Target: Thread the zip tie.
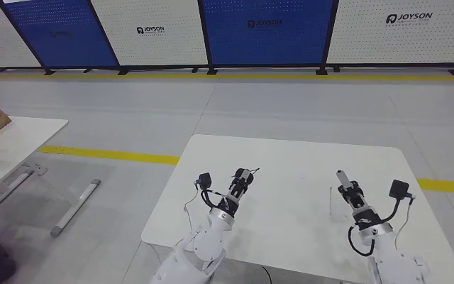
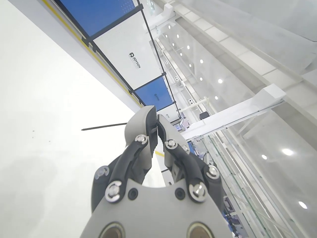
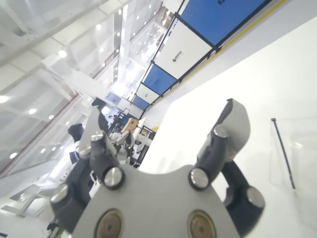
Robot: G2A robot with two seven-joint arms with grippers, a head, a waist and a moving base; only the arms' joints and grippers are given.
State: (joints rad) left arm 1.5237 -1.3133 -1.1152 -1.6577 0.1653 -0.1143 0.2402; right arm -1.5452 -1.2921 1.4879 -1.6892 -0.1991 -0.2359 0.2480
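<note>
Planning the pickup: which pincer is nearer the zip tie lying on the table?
Right. The right pincer is open high above the table, not touching the zip tie; the left pincer is across the table, shut on another black strip.

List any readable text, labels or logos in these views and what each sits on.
left white panel: brand logo with a wordmark, legible, not quoted here.
right white panel: same logo, legible, not quoted.
blue panel: faint logo, too dim to read.
held zip tie in left tool, loose zip tie on table: no print seen.
</note>
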